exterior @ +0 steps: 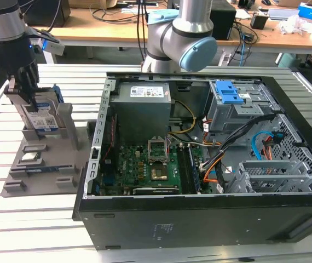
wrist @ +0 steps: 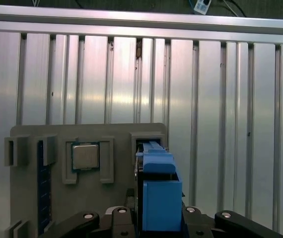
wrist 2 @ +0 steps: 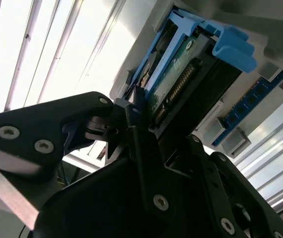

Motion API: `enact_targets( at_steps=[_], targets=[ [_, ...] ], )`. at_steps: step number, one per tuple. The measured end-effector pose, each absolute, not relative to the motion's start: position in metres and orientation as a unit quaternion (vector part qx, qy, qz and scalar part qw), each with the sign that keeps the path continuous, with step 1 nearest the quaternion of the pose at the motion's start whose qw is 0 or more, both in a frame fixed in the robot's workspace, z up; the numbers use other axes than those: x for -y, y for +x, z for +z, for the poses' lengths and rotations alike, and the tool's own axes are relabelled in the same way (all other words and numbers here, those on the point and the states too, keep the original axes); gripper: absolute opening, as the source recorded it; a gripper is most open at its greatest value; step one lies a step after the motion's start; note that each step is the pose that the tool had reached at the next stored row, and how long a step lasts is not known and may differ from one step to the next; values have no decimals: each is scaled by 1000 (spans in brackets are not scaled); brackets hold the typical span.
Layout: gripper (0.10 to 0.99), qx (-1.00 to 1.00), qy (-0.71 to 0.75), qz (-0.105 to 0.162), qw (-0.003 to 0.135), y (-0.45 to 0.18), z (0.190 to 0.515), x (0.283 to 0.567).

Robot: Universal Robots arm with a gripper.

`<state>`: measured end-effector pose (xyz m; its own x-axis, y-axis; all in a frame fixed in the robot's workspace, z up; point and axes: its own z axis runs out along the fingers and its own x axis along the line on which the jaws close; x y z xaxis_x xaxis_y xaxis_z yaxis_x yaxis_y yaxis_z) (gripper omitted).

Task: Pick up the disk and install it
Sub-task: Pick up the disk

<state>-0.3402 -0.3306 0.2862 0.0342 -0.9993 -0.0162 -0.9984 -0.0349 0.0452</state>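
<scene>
far on the exterior view's left, the gripper (exterior: 31, 97) hangs over the disk (exterior: 42, 119). the jaws are closed on the top of the disk, one on each side. the disk stands up on its edge in a slot of a grey holder (exterior: 41, 175). the holder lies flat on the bench (exterior: 35, 224). a small square chip (exterior: 30, 158) lies in the holder, near the disk. in the first wrist view the blue frame (wrist: 160, 198) of the disk sits between the jaws, with the chip (wrist: 85, 156) beside it. to the right, just beside the holder, an open case (exterior: 200, 230) lies on the bench. inside it are a grey power box (exterior: 142, 107), a green board (exterior: 145, 164) and, further right, a blue latch (exterior: 227, 93).
</scene>
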Motion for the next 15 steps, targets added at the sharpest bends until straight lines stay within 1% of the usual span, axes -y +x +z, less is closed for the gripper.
enact_targets(
  at_steps=[15],
  targets=[
    [361,695,719,-21,12,-340,303,326]
  ],
)
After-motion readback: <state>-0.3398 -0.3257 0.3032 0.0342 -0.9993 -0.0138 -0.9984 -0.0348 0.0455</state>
